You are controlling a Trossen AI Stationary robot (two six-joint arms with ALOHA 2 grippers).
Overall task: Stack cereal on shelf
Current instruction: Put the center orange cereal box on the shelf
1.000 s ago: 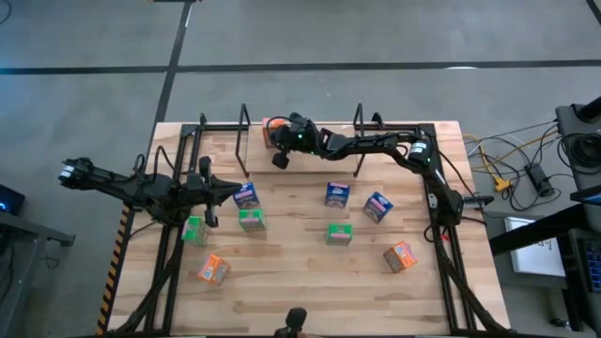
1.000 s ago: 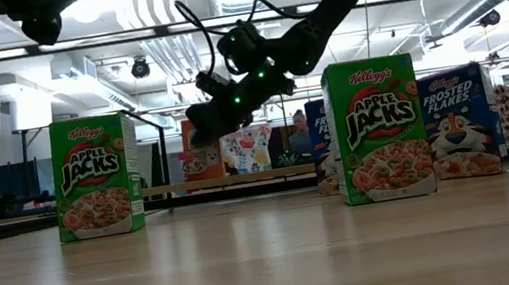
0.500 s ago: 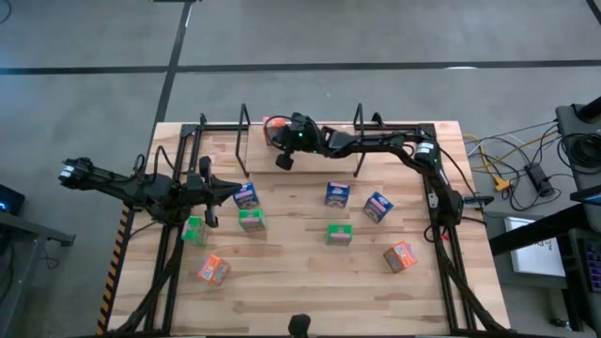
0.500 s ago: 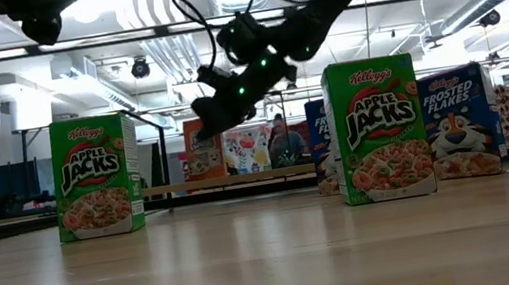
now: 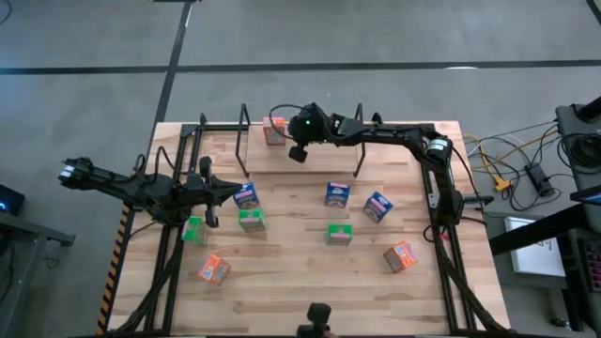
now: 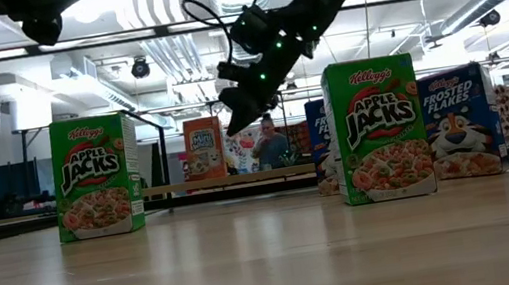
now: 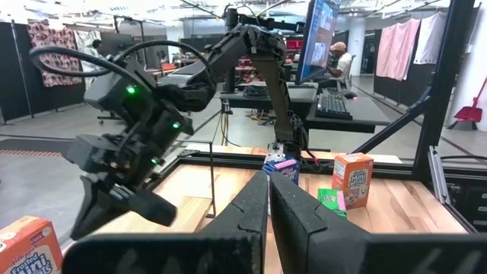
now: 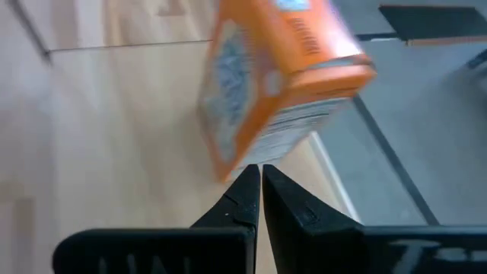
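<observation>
My right gripper [image 5: 297,153], fingers together and empty, hangs just beside the one orange box [image 5: 274,132] standing in the shelf [image 5: 242,141], seemingly upright. Eight boxes I can count lie on the desk [image 5: 300,282] outside the shelf, unstacked.

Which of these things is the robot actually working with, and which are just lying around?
For the job: cereal boxes, shelf, right gripper.
Just lying about: cables beside the table, monitor behind.
</observation>
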